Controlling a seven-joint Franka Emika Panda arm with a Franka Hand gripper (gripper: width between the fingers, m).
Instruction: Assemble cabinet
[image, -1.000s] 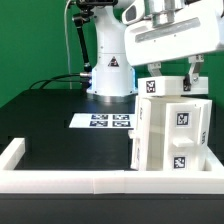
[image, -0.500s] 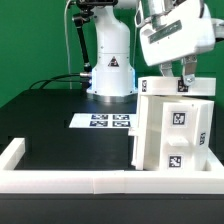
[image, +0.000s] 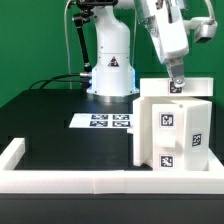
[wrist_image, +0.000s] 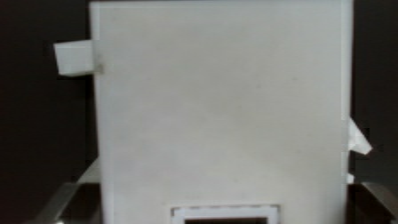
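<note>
The white plastic boxy cabinet (image: 172, 125) stands upright on the black surface (image: 60, 115), at the exterior view's right, close against the low white rim (image: 60, 179) that edges the surface at the front; its long axis runs vertical, and the face with two square black-and-white tags, one above the other, is turned toward the exterior view's camera and a little to that view's left; a plain side wall is turned toward the exterior view's left. A lower step of the body shows at the back, on the left of the upper part in that view.

The claw (image: 176, 84) of the white robot arm (image: 165, 30) comes down tilted onto the top edge of the cabinet, and one dark finger touches the top near a small tag there; the second finger is hidden behind the body, so I cannot tell if the claw is gripping or only resting.

In the wrist view the cabinet (wrist_image: 214, 110) fills almost the whole picture as one pale blurred wall, with a small white block standing out from one side edge; a dark rectangle at the edge of the picture is cut off and hard to read; dark finger parts appear at both sides of the wall, blurred.

The flat white marker board (image: 104, 122) lies on the surface beside the cabinet, toward the exterior view's left, apart from it; the right side of the cabinet ends short of the picture edge.
</note>
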